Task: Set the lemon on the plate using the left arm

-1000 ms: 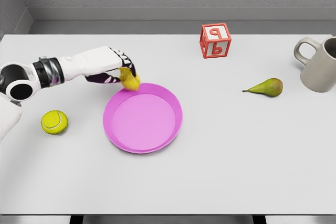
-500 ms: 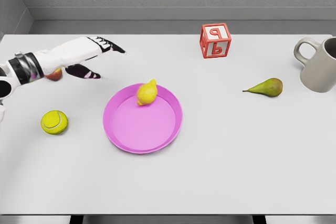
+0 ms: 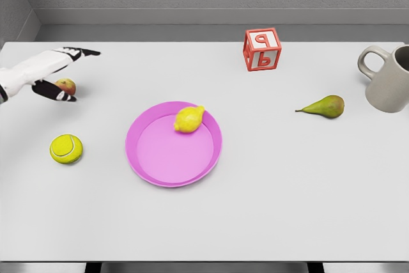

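Observation:
The yellow lemon [image 3: 189, 119] lies inside the pink plate [image 3: 156, 167], near its far rim, with nothing touching it. My left hand [image 3: 61, 71] is at the far left of the table, well away from the plate, with its fingers spread and nothing held. It hovers beside a small apple. The right arm does not show.
A small red-yellow apple [image 3: 66, 85] sits just under the left hand. A tennis ball [image 3: 66, 148] lies left of the plate. A red letter cube [image 3: 262, 49] stands at the back, a pear [image 3: 324, 106] to the right, a grey mug [image 3: 388, 78] at the right edge.
The left hand let go of the lemon over the plate's far rim and drew back to the left. The lemon has settled on the plate, rolling slightly right.

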Robot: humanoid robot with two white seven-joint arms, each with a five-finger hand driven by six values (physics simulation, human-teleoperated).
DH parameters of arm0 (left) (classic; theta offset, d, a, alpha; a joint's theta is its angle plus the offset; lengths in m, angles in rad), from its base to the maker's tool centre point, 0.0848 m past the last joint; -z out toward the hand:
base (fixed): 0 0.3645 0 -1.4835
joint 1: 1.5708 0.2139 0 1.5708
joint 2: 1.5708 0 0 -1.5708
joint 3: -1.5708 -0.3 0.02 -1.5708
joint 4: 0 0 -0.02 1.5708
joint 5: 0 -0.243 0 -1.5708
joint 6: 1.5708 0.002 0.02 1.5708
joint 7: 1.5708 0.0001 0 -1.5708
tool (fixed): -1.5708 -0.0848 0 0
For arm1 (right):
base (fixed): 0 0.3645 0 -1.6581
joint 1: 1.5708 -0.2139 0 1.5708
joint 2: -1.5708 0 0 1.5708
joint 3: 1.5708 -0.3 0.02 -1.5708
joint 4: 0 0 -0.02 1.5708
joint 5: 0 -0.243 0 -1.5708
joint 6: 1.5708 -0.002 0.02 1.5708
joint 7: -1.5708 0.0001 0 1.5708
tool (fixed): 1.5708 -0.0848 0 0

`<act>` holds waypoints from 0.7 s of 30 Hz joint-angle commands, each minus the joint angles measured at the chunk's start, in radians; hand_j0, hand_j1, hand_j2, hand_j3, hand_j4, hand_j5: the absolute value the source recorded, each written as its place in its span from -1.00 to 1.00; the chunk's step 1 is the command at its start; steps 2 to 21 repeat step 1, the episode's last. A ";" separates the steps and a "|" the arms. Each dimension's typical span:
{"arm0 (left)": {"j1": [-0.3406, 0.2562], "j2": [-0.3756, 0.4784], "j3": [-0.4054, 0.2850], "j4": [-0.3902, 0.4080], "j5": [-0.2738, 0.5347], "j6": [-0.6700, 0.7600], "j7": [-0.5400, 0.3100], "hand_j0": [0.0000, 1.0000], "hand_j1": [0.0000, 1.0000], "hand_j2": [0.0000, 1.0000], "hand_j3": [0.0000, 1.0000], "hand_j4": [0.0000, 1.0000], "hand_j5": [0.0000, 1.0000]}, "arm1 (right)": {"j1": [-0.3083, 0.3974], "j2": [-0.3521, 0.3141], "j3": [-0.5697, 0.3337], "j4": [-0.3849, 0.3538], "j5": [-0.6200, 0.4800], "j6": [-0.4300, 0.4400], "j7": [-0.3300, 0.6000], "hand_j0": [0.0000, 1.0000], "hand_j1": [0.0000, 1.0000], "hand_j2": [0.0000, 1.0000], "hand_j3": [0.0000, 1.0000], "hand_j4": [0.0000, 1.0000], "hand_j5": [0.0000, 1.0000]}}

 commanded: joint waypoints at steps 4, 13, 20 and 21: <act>0.000 0.007 0.011 0.000 0.010 0.003 0.001 1.00 1.00 1.00 1.00 1.00 1.00 | -0.002 0.000 0.000 0.000 0.000 0.000 0.000 1.00 1.00 1.00 1.00 1.00 1.00; 0.000 0.007 0.011 0.000 0.010 0.003 0.001 1.00 1.00 1.00 1.00 1.00 1.00 | -0.002 0.000 0.000 0.000 0.000 0.000 0.000 1.00 1.00 1.00 1.00 1.00 1.00; 0.000 0.007 0.011 0.000 0.010 0.003 0.001 1.00 1.00 1.00 1.00 1.00 1.00 | -0.002 0.000 0.000 0.000 0.000 0.000 0.000 1.00 1.00 1.00 1.00 1.00 1.00; 0.000 0.007 0.011 0.000 0.010 0.003 0.001 1.00 1.00 1.00 1.00 1.00 1.00 | -0.002 0.000 0.000 0.000 0.000 0.000 0.000 1.00 1.00 1.00 1.00 1.00 1.00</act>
